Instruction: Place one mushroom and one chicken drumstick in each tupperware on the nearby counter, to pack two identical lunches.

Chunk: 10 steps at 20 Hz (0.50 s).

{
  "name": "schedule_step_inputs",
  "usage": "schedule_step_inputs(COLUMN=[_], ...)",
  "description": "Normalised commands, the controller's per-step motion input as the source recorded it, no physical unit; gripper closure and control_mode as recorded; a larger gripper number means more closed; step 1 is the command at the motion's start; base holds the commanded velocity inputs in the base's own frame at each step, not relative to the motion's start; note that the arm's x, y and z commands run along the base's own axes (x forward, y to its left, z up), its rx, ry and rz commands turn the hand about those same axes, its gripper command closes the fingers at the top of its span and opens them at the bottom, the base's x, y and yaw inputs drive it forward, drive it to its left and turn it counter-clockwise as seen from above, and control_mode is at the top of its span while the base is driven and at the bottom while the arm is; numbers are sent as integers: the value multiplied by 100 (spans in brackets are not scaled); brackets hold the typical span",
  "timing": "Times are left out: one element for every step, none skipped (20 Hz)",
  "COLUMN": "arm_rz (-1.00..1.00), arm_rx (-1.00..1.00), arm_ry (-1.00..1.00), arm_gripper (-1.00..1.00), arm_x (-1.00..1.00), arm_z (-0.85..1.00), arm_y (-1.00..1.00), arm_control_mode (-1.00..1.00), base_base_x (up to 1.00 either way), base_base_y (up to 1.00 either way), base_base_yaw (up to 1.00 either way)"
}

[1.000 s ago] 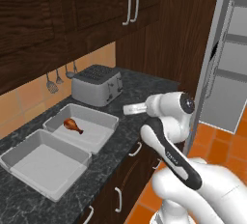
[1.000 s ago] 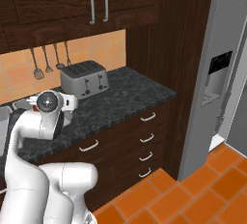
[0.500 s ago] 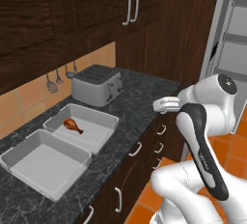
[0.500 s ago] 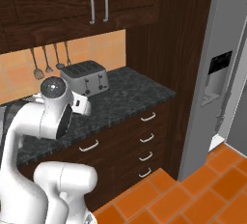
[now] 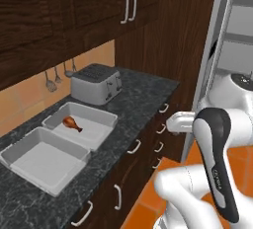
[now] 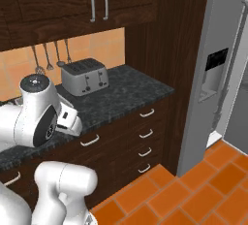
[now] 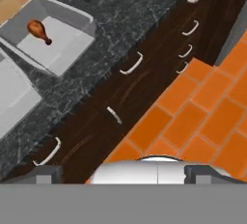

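Gripper fingers stand wide apart and empty, hanging off the black-grey marbled stone counter above the orange tiled floor. I'd guess I'm fetching next; one reddish-brown chicken drumstick lies in the far white plastic tupperware, the near white tupperware bare. A silver toaster stands just beyond the tubs, and I'll steer clear of the curved silver drawer handles.

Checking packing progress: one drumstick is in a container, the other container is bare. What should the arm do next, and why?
Probably swing on toward the fridge for another item: the gripper is open and empty, the far tupperware holds just a drumstick, and the near tupperware holds nothing.
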Motion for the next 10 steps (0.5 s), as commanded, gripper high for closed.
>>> schedule_step_inputs(arm_rz=[0, 0, 0, 0, 0, 0, 0, 0, 0, 0], arm_rx=[0, 0, 0, 0, 0, 0, 0, 0, 0, 0], arm_ry=[0, 0, 0, 0, 0, 0, 0, 0, 0, 0], arm_gripper=[-100, -100, -100, -100, -100, -100, -100, -100, -100, -100], arm_x=[0, 0, 0, 0, 0, 0, 0, 0, 0, 0], arm_z=[0, 0, 0, 0, 0, 0, 0, 0, 0, 0], arm_y=[0, 0, 0, 0, 0, 0, 0, 0, 0, 0], arm_control_mode=[100, 100, 100, 100, 100, 100, 100, 100, 100, 100], base_base_x=[-54, -51, -28, -4, 0, 0, 11, 14, 23, 34], base_base_y=[-73, -100, -100, -100, -100, -100, -100, -100, -100, -100], base_base_yaw=[0, -4, -10, -11, -11, -11, -7, -3, -1, 0])
